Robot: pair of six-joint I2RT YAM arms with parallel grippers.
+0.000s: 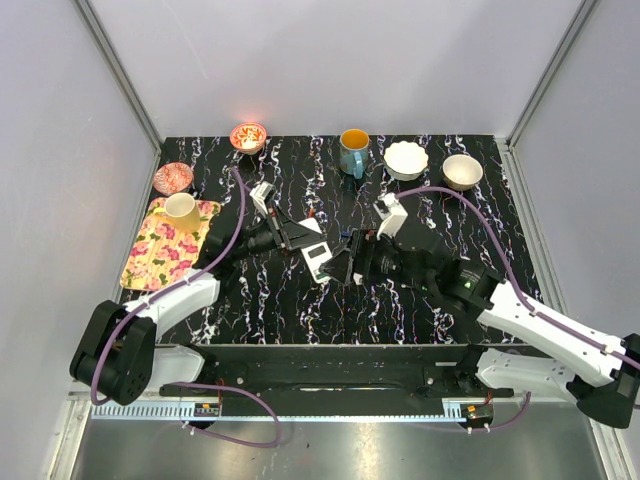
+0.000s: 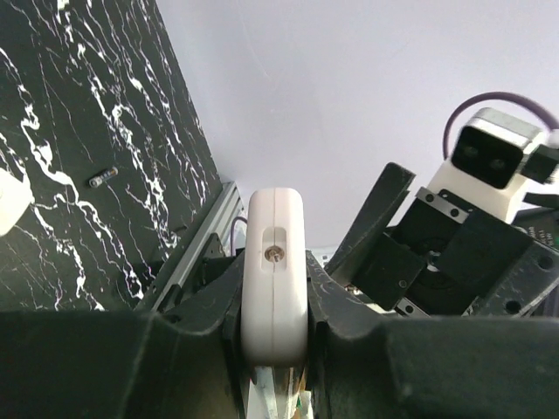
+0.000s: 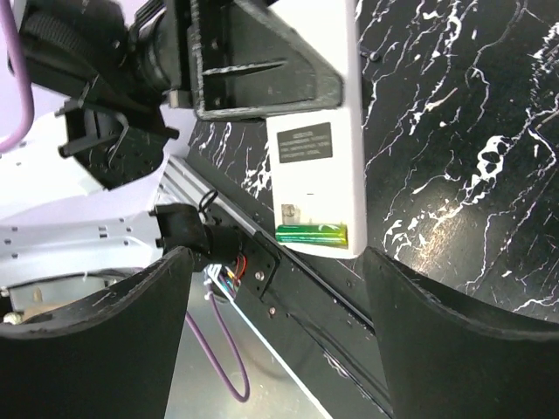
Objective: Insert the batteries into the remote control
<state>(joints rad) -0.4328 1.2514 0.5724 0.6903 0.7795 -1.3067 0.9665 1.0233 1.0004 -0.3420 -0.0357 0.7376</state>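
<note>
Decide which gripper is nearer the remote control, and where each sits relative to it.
Left. The left gripper is shut on the remote control's edges; the right gripper hangs open facing its back, not gripping it.

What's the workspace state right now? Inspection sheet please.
Surface: black marbled table, no spills seen.
Job's things: remote control held edge-on, bay open; green battery seated in it; loose battery on table.
Clutter: floral tray with yellow cup; bowls and mug toward far edge.
Grippers: left gripper shut on remote control; right gripper open, empty.
Cables: purple cables loop over both arms.
Surroundings: grey walls; nothing else seen.
</note>
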